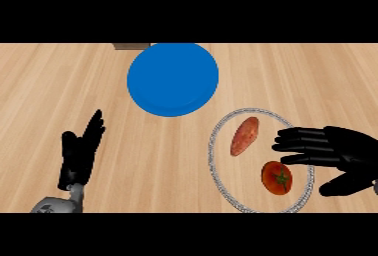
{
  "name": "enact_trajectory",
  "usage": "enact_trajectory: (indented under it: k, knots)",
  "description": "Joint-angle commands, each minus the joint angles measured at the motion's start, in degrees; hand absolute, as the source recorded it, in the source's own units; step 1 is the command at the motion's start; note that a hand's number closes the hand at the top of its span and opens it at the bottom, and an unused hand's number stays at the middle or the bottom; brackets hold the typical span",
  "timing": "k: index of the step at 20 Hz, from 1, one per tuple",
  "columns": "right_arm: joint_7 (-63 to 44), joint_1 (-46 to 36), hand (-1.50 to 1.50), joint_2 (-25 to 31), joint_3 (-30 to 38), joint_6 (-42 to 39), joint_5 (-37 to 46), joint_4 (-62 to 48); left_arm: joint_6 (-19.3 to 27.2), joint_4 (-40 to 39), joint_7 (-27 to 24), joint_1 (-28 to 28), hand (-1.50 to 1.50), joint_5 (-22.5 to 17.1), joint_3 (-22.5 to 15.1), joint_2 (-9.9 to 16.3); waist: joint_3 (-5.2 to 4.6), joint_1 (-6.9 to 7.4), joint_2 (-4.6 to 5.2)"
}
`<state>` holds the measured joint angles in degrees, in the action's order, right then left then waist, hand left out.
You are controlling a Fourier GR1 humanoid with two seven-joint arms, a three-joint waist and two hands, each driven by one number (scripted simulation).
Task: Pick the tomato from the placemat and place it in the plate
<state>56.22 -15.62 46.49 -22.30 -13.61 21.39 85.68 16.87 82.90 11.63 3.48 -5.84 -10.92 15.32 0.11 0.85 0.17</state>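
The tomato (277,178) lies on the placemat (221,172), an oval mat with a pale patterned rim, in its part nearest the robot. The right robot hand (328,152) is just to the right of the tomato and a little beyond it; its fingers are spread and point left over the mat, with the thumb lower down, and they hold nothing. The lowest finger seems to reach above the tomato's far edge, but I cannot tell if it touches. The tomato is round, with no long axis, and its green stem faces up. Also on the mat, up and to the left of the tomato, is a long reddish vegetable (244,136), well apart from it. The blue plate (173,79) lies on the wooden worktop (44,85) far up-left of the tomato, beyond the mat. The left robot hand (80,150) rests open, far left of the tomato, so the right one is clearly nearer. I judge there is enough free room around the tomato for a grasp.
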Motion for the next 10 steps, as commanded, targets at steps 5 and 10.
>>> enact_trajectory:
  k: [5,10]
  knots:
    - [-0.1,-3.7,-1.5,0.9,-7.5,-1.4,14.1,-0.3,0.6,1.7,1.6,-0.5,0.0,1.4,-0.3,-1.3,-0.1,-0.17,-0.13]
    - [-2.1,-3.9,-1.5,-3.9,-8.6,-1.2,20.3,-3.9,0.3,5.0,5.1,-0.7,0.0,2.3,1.0,-0.6,-0.1,-0.46,-0.17]
